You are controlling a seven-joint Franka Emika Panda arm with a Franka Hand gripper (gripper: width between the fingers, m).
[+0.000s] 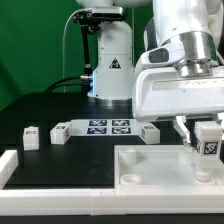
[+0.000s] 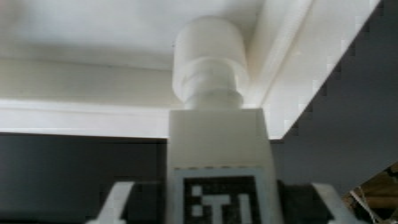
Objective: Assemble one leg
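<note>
My gripper [image 1: 203, 131] is shut on the leg [image 1: 209, 140], a stubby white post with a black-and-white tag, and holds it just above the near right corner of the large white tray-like top [image 1: 150, 165]. In the wrist view the leg [image 2: 215, 110] runs out between my two fingers [image 2: 121, 200], tag side up. Its rounded narrow end [image 2: 212, 55] lies just inside the top's raised rim [image 2: 107, 70]. I cannot tell whether the leg touches the top.
The marker board [image 1: 105, 127] lies behind the top. Three more loose legs stand near it: one on the exterior view's left [image 1: 32, 137], one by the board's left end [image 1: 60, 132], one by its right end [image 1: 150, 133]. A white block [image 1: 8, 165] sits at the front left.
</note>
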